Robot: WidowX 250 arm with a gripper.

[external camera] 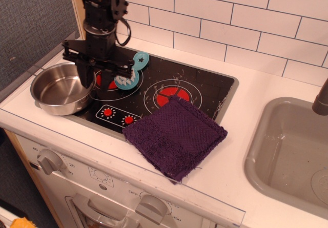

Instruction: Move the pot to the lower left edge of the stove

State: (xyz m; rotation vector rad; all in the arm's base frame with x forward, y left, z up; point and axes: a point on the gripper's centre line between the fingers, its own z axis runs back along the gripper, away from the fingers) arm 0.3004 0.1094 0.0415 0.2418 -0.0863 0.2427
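Observation:
The pot (60,87), a small shiny steel saucepan, sits low at the front left corner of the stove (205,87), overlapping the grey rim and the white counter. Its handle does not show. My gripper (87,82) reaches straight down from the black arm and is opening at the pot's right rim. The fingertips are partly hidden against the pot wall. The left burner is mostly hidden behind the arm.
A teal scrub brush (129,73) lies on the left burner, just right of my gripper. A purple cloth (174,136) covers the stove's front right corner. A grey sink (266,151) is at the right. A tiled wall stands behind.

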